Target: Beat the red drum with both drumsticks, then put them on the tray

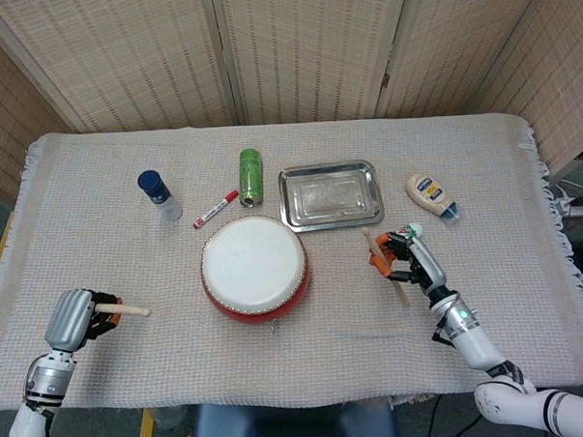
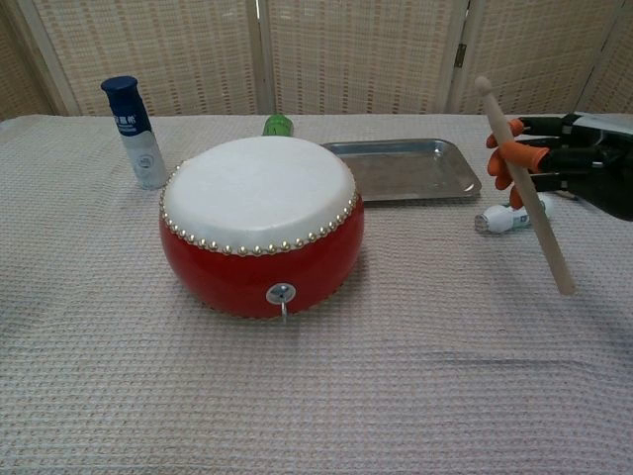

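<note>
The right hand (image 2: 554, 153), partly cut off at the chest view's edge, pinches a drumstick (image 2: 522, 186) that hangs tilted, clear of the cloth, right of the red drum (image 1: 255, 268). The left hand (image 1: 73, 318), unseen from the chest, grips the other drumstick (image 1: 124, 309) near the table's front-left corner. The steel tray (image 1: 330, 195) behind the drum holds nothing. A small tube (image 2: 506, 218) lies half hidden behind the right hand's stick.

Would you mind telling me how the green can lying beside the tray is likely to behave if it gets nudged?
The green can lies on its side, so it would probably roll sideways, toward the red marker or the tray. The textured cloth might slow it. Its weight cannot be judged.
</note>
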